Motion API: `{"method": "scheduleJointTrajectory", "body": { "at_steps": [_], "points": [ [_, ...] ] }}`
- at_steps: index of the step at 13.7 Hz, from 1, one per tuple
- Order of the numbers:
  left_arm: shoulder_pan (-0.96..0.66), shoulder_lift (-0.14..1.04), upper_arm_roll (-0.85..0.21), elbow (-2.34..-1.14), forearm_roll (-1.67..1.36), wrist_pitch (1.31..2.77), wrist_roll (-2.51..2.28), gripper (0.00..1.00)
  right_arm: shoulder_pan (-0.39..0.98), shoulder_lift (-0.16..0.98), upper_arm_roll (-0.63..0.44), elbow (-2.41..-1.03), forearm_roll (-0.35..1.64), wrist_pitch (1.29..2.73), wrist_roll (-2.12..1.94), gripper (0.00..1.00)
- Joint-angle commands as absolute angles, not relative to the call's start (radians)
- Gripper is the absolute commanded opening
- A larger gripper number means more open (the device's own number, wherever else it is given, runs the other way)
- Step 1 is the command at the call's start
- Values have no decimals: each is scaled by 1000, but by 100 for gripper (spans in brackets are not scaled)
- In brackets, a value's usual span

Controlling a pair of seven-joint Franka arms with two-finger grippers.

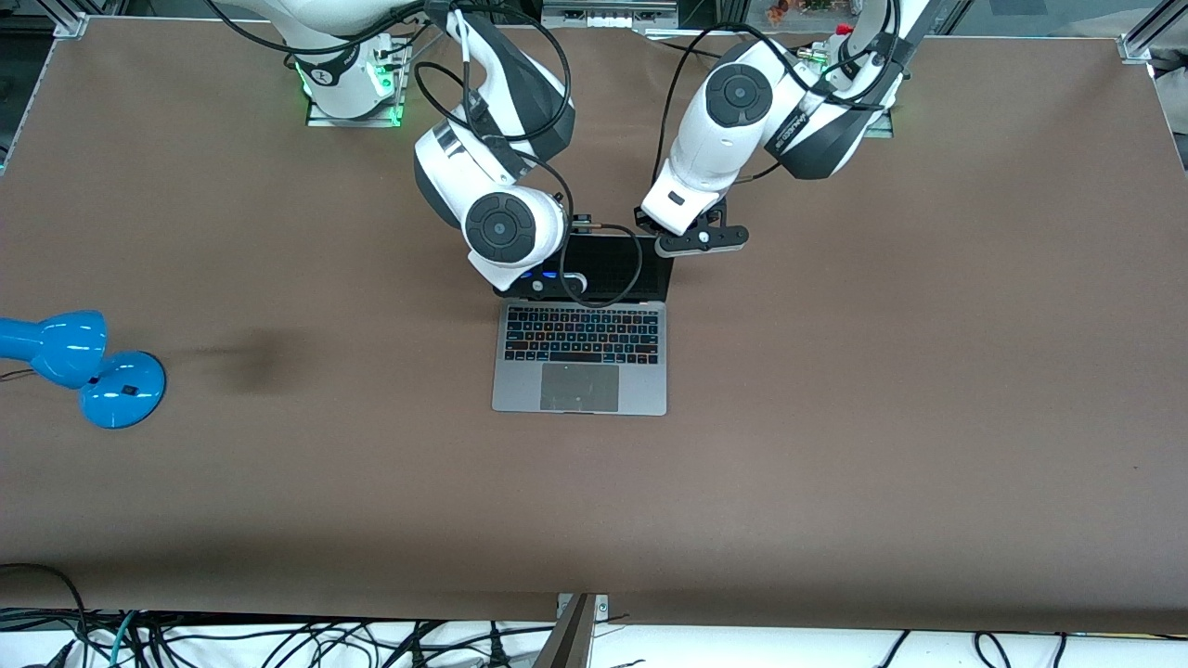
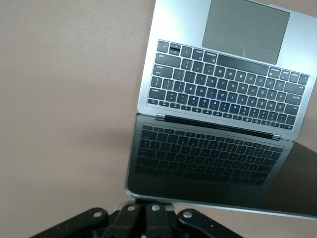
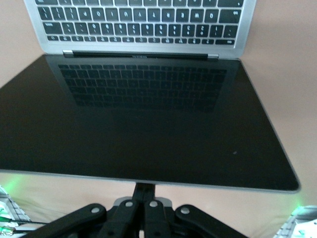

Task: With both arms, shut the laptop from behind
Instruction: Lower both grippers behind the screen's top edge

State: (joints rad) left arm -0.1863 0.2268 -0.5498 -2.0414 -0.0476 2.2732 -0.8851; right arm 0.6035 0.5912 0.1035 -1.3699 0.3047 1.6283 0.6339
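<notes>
The silver-grey laptop [image 1: 580, 371] lies open at the middle of the table, its black screen tilted back toward the robots' bases. My right gripper [image 1: 546, 281] is at the lid's top edge, toward the right arm's end. In the right wrist view its shut fingers [image 3: 145, 191] touch the middle of the lid's top edge above the screen [image 3: 138, 129]. My left gripper [image 1: 691, 243] is at the lid's upper corner toward the left arm's end. In the left wrist view its shut fingers [image 2: 147, 202] sit against the lid's edge near a corner, with the keyboard [image 2: 223, 84] in sight.
A blue desk lamp [image 1: 83, 366] lies on the brown table [image 1: 835, 417] near the right arm's end. Black cables loop from the right arm over the laptop's screen [image 1: 608, 269].
</notes>
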Motion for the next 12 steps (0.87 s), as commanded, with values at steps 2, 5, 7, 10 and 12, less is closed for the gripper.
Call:
{"method": "scheduleJointTrajectory", "body": {
  "at_steps": [2, 5, 7, 10, 12],
  "points": [
    [-187, 270, -549, -1988, -25, 2272, -888, 0, 603, 591, 109, -1376, 299, 1672, 649, 0],
    [-187, 285, -548, -1974, 4, 2272, -891, 0, 603, 591, 107, -1374, 259, 1703, 647, 0],
    [-187, 299, -548, -1959, 15, 2272, -903, 0, 601, 591, 106, -1374, 252, 1718, 643, 0],
    [-189, 304, -548, -1950, 17, 2270, -905, 0, 601, 591, 106, -1374, 207, 1750, 641, 0],
    [-187, 324, -545, -1930, 20, 2267, -907, 0, 600, 591, 106, -1374, 190, 1772, 638, 0]
  ]
}}
